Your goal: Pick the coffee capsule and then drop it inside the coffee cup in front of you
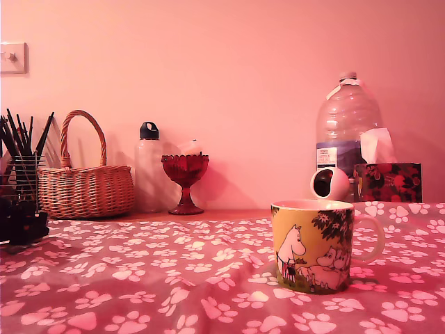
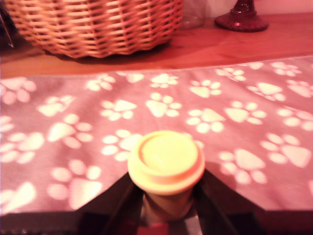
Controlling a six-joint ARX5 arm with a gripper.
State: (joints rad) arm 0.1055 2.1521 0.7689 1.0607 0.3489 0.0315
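Observation:
The coffee capsule (image 2: 166,164) fills the near part of the wrist view. It is a peach-tan pot with its wide round rim facing the camera. My gripper (image 2: 166,208) is shut on its tapered body, and a black finger (image 2: 115,205) shows on each side, just above the paw-print cloth. In the exterior view a black block (image 1: 21,224) at the left edge appears to be my gripper; the capsule is hidden there. The coffee cup (image 1: 314,245), yellow with white cartoon figures and a dark tree, stands upright on the cloth towards the exterior view's right, far from the gripper.
A wicker basket (image 1: 83,188) (image 2: 93,24) stands close beyond the gripper, beside a mesh holder of pencils (image 1: 21,163). Along the wall are a white bottle (image 1: 149,170), a red goblet (image 1: 185,179) (image 2: 242,17), a white ball-shaped thing (image 1: 329,184), a large water bottle (image 1: 348,125) and a tissue box (image 1: 386,181).

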